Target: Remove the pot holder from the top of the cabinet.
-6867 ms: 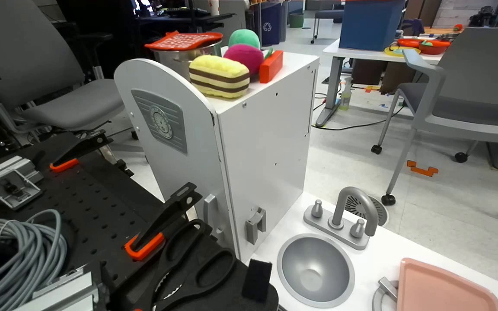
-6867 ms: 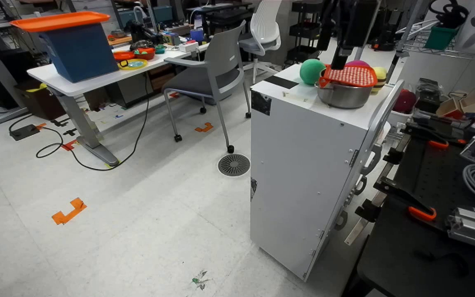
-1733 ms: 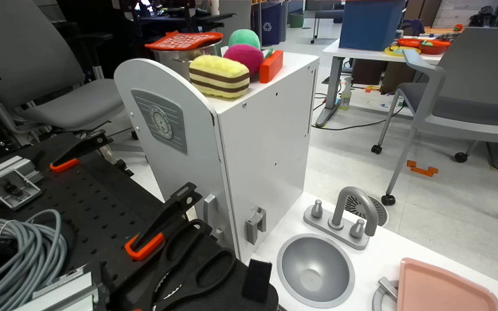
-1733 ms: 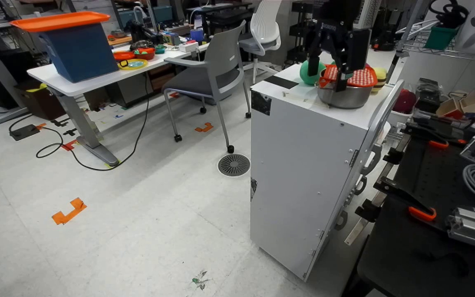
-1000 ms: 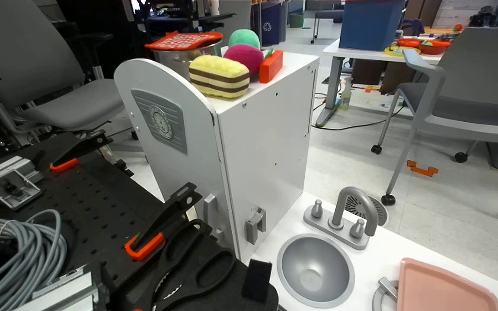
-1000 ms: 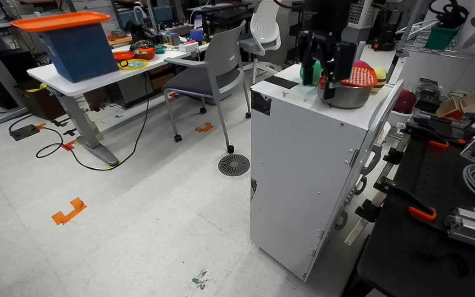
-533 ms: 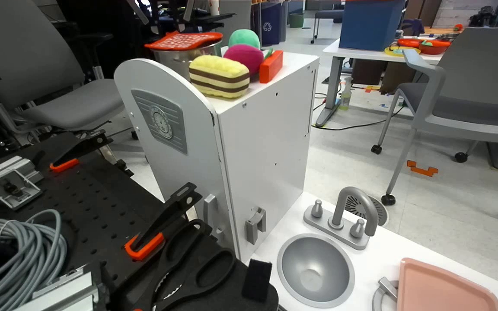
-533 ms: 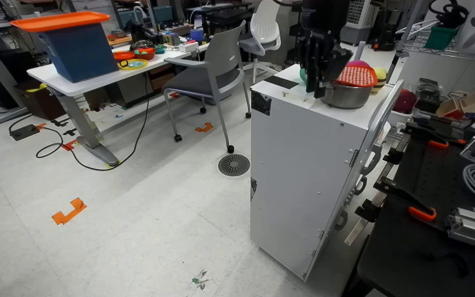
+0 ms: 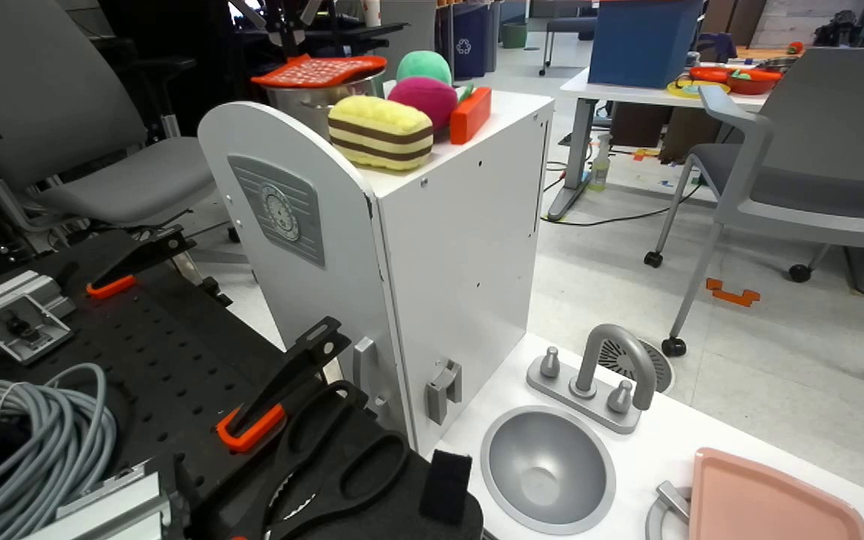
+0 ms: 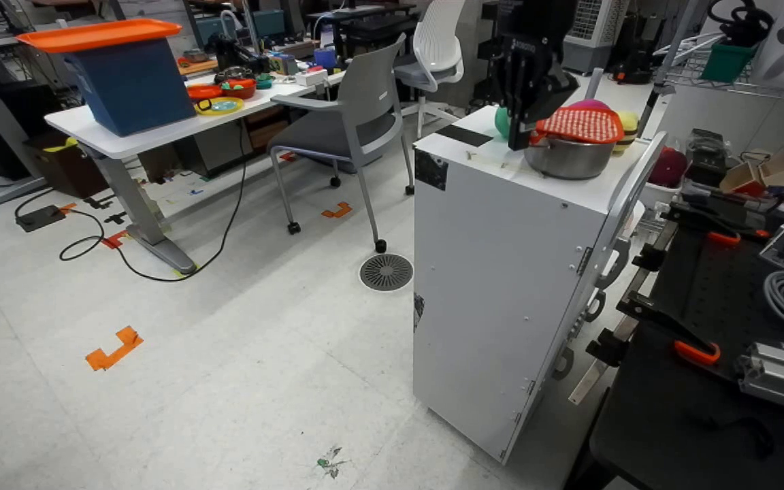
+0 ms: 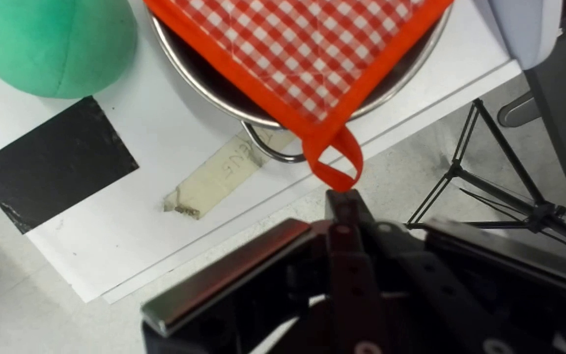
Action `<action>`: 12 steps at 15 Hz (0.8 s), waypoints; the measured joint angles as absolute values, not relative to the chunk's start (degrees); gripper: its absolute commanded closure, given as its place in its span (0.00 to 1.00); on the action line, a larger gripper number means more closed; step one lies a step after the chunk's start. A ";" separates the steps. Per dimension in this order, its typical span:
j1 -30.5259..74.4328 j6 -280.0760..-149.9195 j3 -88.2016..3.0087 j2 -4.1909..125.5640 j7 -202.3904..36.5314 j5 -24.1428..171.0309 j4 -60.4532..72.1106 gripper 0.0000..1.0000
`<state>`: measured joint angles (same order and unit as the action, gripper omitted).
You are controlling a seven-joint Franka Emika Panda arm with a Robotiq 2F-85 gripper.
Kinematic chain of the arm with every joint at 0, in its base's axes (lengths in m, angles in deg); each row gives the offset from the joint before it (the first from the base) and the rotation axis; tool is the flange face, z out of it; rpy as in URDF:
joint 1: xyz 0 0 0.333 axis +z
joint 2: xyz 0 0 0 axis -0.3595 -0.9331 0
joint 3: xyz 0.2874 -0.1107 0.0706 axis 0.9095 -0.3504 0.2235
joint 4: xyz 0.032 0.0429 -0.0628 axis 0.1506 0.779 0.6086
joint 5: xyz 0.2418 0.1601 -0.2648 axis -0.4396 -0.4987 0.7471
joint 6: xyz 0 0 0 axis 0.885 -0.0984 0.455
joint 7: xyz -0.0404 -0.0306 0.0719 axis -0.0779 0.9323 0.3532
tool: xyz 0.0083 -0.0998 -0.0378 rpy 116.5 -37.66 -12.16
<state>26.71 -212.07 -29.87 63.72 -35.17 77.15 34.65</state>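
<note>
I have my gripper (image 11: 344, 199) drawn together, its tips pinching the end of the red loop (image 11: 331, 177) on the pot holder (image 11: 302, 54), which lies across the metal pot (image 10: 572, 161) on top of the cabinet (image 10: 494, 272), near the green ball (image 11: 57, 44).

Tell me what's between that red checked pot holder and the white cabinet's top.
A metal pot, standing on the cabinet with the pot holder over it, as an exterior view shows.
</note>
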 measured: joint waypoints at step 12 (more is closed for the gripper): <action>26.75 -212.07 -29.84 66.13 -35.17 78.23 35.43 0.00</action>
<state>26.75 -212.07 -29.84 66.13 -35.17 78.23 35.43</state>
